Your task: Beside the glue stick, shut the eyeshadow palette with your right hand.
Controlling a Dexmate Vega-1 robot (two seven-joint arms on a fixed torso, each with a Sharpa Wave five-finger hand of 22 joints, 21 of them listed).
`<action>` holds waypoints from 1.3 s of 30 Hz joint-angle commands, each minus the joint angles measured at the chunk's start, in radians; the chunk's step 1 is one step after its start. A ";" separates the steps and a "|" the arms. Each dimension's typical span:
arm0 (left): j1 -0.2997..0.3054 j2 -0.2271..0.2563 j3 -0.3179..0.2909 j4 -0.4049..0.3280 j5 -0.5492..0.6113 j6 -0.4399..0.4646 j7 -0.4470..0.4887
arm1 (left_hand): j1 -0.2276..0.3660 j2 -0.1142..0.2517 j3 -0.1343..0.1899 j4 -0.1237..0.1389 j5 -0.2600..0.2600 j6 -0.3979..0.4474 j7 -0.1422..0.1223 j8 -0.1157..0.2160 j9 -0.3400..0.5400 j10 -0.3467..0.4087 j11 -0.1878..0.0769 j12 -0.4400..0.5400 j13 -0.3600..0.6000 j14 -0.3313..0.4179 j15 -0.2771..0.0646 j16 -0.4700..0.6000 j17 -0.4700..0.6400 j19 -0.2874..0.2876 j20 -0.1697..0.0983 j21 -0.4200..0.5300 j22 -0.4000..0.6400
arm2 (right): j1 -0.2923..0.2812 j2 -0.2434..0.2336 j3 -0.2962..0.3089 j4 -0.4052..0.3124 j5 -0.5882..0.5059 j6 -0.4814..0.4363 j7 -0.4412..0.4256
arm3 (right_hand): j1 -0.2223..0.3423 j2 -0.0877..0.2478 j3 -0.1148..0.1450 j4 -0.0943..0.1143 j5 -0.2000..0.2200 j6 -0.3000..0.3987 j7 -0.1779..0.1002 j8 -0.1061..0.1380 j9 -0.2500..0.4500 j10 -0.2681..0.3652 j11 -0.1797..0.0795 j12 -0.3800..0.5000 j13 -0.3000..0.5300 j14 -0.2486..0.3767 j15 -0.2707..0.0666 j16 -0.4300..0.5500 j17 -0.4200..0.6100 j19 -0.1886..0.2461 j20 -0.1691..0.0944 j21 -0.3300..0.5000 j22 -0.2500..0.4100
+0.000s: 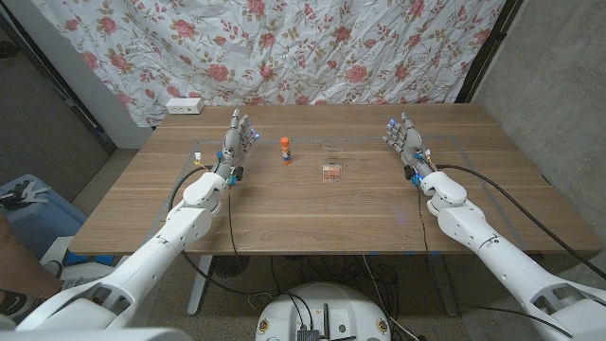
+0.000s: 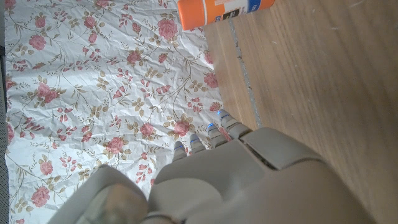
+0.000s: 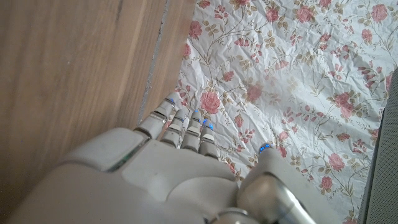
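A small eyeshadow palette (image 1: pixel 331 170) lies open on the wooden table (image 1: pixel 312 223) near the middle, its lid up toward the back. An orange glue stick (image 1: pixel 285 149) with a white band stands upright a short way to its left; the glue stick (image 2: pixel 224 10) is also seen from the left wrist. My right hand (image 1: pixel 408 144) is held above the table well to the right of the palette, fingers apart and holding nothing. My left hand (image 1: pixel 237 140) is held up to the left of the glue stick, fingers spread, empty. Both hands (image 2: pixel 249 174) (image 3: pixel 168 168) point at the flowered cloth.
A flowered cloth (image 1: pixel 284 47) hangs behind the table. A white power strip (image 1: pixel 184 106) sits at the back left corner. A blue bin (image 1: pixel 24 204) stands on the floor to the left, and a person's arm (image 1: pixel 19 260) shows at the left edge.
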State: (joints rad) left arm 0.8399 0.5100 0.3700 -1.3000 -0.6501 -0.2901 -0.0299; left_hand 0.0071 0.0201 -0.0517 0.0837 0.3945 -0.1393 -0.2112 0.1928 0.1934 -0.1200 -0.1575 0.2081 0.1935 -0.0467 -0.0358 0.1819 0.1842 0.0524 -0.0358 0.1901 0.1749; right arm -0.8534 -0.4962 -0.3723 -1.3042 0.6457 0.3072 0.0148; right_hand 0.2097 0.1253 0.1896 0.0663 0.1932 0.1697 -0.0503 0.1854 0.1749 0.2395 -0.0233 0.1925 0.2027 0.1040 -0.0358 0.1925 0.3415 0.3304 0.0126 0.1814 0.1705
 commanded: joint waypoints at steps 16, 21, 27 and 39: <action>0.001 0.001 0.000 -0.001 -0.001 0.001 -0.001 | 0.009 -0.001 0.000 0.005 0.004 0.002 -0.009 0.005 0.003 -0.001 -0.010 0.005 0.003 -0.008 -0.072 0.008 0.003 0.008 -0.008 0.006 0.004 | -0.002 -0.011 -0.024 -0.033 -0.081 0.037 -0.031 | 0.006 0.003 0.015 -0.008 0.008 0.004 0.003 0.005 0.005 0.000 0.004 0.002 0.000 0.003 -0.009 0.003 -0.010 -0.026 -0.018 -0.001 0.002; 0.001 0.001 0.000 -0.001 -0.001 0.001 -0.001 | 0.009 -0.001 0.001 0.005 0.004 0.002 -0.009 0.005 0.003 0.000 -0.010 0.005 0.003 -0.007 -0.072 0.008 0.003 0.008 -0.008 0.006 0.004 | -0.013 -0.036 -0.025 -0.067 -0.102 0.023 -0.044 | 0.005 0.004 0.018 -0.009 0.008 0.004 0.002 0.005 0.005 -0.001 0.006 0.001 -0.001 0.002 -0.007 0.003 -0.013 -0.037 -0.018 -0.003 0.001; 0.001 0.001 -0.001 -0.001 -0.001 0.001 -0.001 | 0.009 -0.001 0.001 0.005 0.004 0.003 -0.009 0.006 0.003 0.000 -0.007 0.005 0.003 -0.008 -0.072 0.008 0.003 0.008 -0.009 0.006 0.004 | -0.025 -0.075 -0.026 -0.117 -0.134 -0.008 -0.063 | 0.003 0.003 0.021 -0.012 0.007 0.006 0.002 0.006 0.004 -0.005 0.005 0.001 -0.002 -0.007 -0.004 0.001 -0.019 -0.082 -0.015 -0.013 0.001; 0.000 0.000 0.000 -0.001 0.000 0.001 -0.001 | 0.009 -0.001 0.001 0.005 0.004 0.003 -0.009 0.006 0.003 0.000 -0.008 0.005 0.003 -0.009 -0.071 0.007 0.003 0.008 -0.008 0.006 0.004 | -0.027 -0.145 -0.044 -0.201 -0.237 -0.088 -0.116 | -0.004 0.004 0.023 -0.016 0.005 0.002 0.001 0.003 0.004 -0.031 0.012 -0.006 -0.004 -0.035 0.008 -0.001 -0.025 -0.125 -0.019 -0.011 0.000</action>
State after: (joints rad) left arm 0.8406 0.5112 0.3695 -1.3011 -0.6508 -0.2901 -0.0308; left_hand 0.0070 0.0200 -0.0518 0.0836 0.3945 -0.1393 -0.2109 0.1927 0.1931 -0.1200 -0.1571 0.2081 0.1933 -0.0465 -0.0358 0.1819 0.1838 0.0523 -0.0357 0.1900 0.1746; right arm -0.8771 -0.5758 -0.3990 -1.4283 0.4993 0.2790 -0.0560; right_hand 0.2096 0.1253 0.2075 0.0539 0.1932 0.1695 -0.0502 0.1854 0.1745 0.2198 -0.0112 0.1884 0.1998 0.0783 -0.0285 0.1924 0.3154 0.2168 -0.0074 0.1733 0.1674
